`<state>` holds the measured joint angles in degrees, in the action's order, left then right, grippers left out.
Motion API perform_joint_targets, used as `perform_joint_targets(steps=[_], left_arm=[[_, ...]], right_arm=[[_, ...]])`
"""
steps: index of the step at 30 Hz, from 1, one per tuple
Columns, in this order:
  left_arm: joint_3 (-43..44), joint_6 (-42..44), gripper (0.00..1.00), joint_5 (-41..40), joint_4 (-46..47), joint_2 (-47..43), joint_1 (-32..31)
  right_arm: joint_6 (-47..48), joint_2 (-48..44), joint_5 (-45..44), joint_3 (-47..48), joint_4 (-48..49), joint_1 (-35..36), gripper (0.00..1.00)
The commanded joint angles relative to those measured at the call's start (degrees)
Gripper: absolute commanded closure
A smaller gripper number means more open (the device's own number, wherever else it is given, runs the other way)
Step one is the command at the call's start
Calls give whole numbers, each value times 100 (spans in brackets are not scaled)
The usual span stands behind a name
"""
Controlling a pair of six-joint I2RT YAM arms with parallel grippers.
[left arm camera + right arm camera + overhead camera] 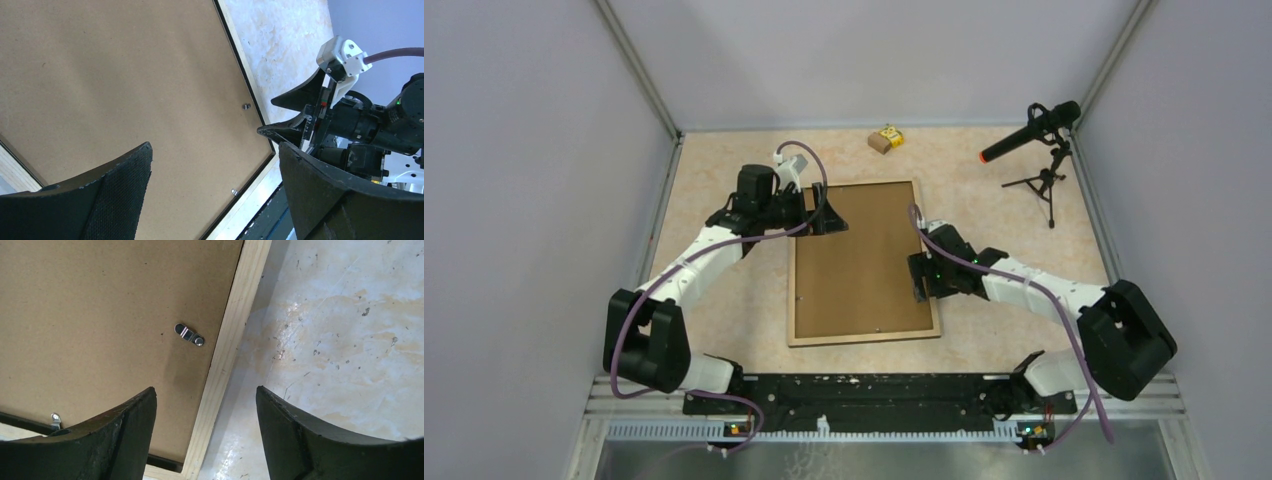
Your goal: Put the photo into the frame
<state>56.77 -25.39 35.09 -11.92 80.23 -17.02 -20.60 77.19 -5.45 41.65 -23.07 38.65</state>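
Frame [864, 337] lay face down mid-table, its long axis running away from the arm bases, with the brown backing board [864, 260] seated inside its wooden rim; the photo was not visible. Right gripper [205, 395] hung empty, jaws apart, astride the right long rim just beside a metal turn clip [189, 335]; left gripper [826, 215] gaped empty over the far left corner

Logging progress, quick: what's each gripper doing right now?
Left gripper: open, holding nothing.
Right gripper: open, holding nothing, over the frame rim.
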Motion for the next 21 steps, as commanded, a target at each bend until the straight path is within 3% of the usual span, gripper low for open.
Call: perform_joint_targets(steps=[1,9,21], left_arm=[[-48,58,2,22,272,-80,27],[-18,60,2,57,253,2,35],[-8,69,1,46,230,-12,49]], right_arm=[[144,164,-160,176,338,89,30],[207,648,-784,467,303,134,39],[108,1058,-825,555,576,134,51]])
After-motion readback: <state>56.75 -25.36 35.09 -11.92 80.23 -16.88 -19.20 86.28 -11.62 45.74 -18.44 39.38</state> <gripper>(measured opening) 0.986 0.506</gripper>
